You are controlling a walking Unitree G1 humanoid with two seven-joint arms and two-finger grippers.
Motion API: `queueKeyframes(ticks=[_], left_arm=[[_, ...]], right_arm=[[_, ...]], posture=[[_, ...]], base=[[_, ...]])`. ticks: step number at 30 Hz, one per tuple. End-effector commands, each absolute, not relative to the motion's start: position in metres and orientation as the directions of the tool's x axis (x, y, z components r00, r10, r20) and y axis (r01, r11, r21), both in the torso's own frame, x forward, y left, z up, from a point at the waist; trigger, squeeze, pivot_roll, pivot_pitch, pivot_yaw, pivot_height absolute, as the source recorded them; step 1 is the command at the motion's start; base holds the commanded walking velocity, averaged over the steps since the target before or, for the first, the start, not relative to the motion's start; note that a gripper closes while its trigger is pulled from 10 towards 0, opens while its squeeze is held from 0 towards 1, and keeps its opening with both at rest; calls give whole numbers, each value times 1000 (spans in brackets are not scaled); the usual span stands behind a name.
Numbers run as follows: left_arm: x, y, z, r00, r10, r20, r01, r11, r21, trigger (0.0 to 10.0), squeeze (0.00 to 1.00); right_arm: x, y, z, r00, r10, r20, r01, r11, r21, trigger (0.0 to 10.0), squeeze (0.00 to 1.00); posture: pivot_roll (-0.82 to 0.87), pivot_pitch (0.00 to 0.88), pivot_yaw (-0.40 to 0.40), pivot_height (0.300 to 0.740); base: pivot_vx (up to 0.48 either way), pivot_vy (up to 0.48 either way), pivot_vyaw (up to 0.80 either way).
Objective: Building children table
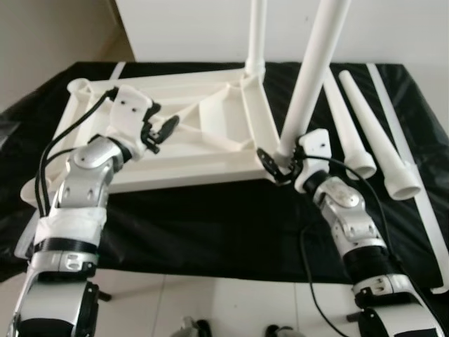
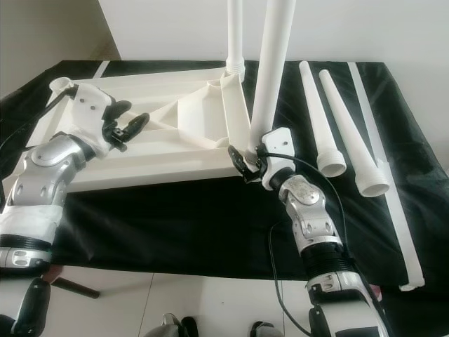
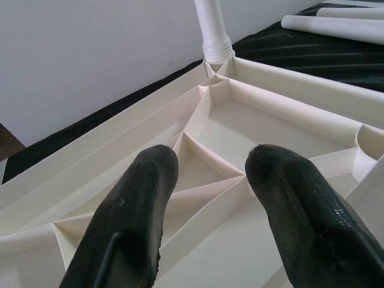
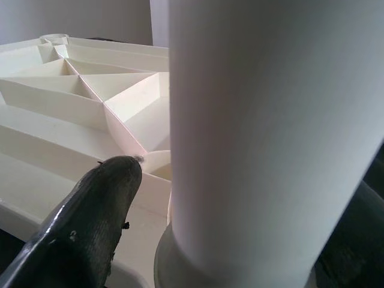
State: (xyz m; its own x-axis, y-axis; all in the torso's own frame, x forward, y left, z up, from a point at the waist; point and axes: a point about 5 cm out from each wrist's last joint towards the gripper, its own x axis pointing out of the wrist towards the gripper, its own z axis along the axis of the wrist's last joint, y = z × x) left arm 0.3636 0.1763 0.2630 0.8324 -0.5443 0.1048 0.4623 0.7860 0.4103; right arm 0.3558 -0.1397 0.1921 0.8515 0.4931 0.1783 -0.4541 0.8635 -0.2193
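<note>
Right tool (image 1: 280, 163) stands open at the base of a white leg (image 1: 312, 77) at the near corner socket of the upturned tabletop (image 1: 175, 165), likely to seat it upright. Left tool (image 1: 160, 132) hovers spread over the ribbing. Beyond the right tool, two loose legs (image 1: 365, 126) lie on the black worktop (image 1: 210, 225). Leg tops are cut off.

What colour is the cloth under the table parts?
Black cloth, clearest in the right eye view.
</note>
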Motion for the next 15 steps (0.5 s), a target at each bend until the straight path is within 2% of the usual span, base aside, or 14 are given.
queueKeyframes(ticks=[1, 15], left_arm=[[365, 182, 264, 853, -511, 111, 429, 805, 411, 10000, 1000], [365, 183, 264, 854, -509, 108, 425, 801, 421, 10000, 1000]], right_arm=[[354, -141, 190, 853, 490, 180, -456, 867, -203, 10000, 0], [354, -142, 190, 855, 486, 183, -451, 870, -200, 10000, 0]], posture=[[-71, 149, 75, 740], [-68, 154, 79, 740]], base=[[0, 0, 0], [0, 0, 0]])
